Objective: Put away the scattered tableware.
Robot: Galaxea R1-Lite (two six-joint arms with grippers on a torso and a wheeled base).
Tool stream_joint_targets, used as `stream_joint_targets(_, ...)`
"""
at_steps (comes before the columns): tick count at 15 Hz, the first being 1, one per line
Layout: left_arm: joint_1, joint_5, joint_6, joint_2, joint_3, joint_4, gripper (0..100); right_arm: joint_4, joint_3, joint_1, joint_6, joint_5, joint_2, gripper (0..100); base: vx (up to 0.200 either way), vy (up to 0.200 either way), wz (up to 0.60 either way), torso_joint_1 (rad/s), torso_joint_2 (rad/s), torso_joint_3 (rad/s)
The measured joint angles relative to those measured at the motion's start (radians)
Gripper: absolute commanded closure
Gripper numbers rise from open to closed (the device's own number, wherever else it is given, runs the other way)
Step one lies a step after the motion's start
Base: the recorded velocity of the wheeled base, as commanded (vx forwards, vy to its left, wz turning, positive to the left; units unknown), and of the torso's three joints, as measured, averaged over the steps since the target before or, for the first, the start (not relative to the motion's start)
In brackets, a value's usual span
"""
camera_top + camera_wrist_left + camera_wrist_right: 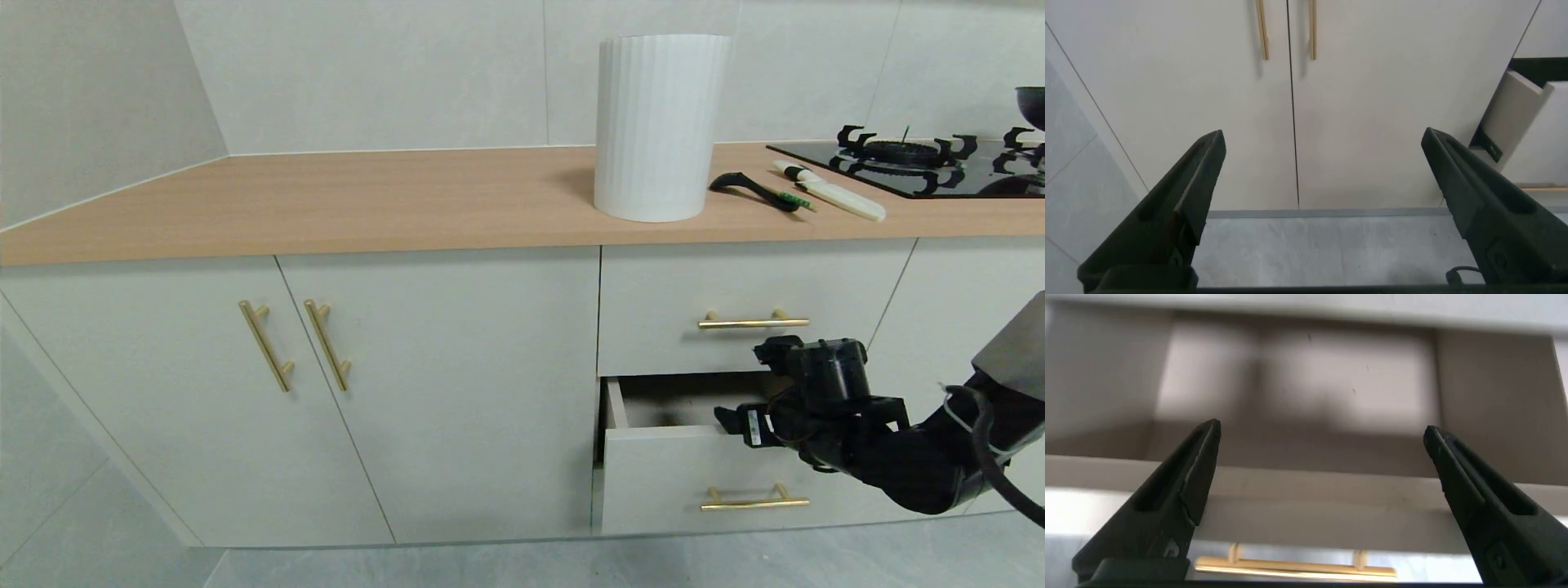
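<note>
Wooden worktop [367, 196] over pale cupboard doors [326, 392]. Spread wide and empty, right fingers [1180, 494] at the mouth of the part-open lower drawer [678, 469]; left fingers [1180, 204] also spread, low before those doors. Up beside the white canister [660, 126], close together, the tableware [829, 194]. Probably best: pull drawer wider first, then rise clear of its front.

— Where is there room to go in?
— Over the pulled-out lower drawer [653, 474]. The shut drawer [678, 294] above makes a low roof.
— And on the counter [367, 204]?
— The tall white pot [660, 126] blocks the black scoop [755, 189] from the left.
</note>
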Motion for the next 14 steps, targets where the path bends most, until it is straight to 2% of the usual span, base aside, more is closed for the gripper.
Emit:
stream_joint_targets(5, 0.0, 0.0, 0.0, 0.0, 0.0, 0.0, 0, 0.261, -0.006, 0.007, -0.003, 0.036, -0.103, 0, 0.0, 0.0, 0.0, 0.0, 0.0, 0.0)
stream_joint_targets(14, 0.001, 0.0, 0.0, 0.0, 0.0, 0.0, 0, 0.506, -0.003, 0.038, -0.054, 0.063, -0.204, 0, 0.0, 0.0, 0.0, 0.0, 0.0, 0.0)
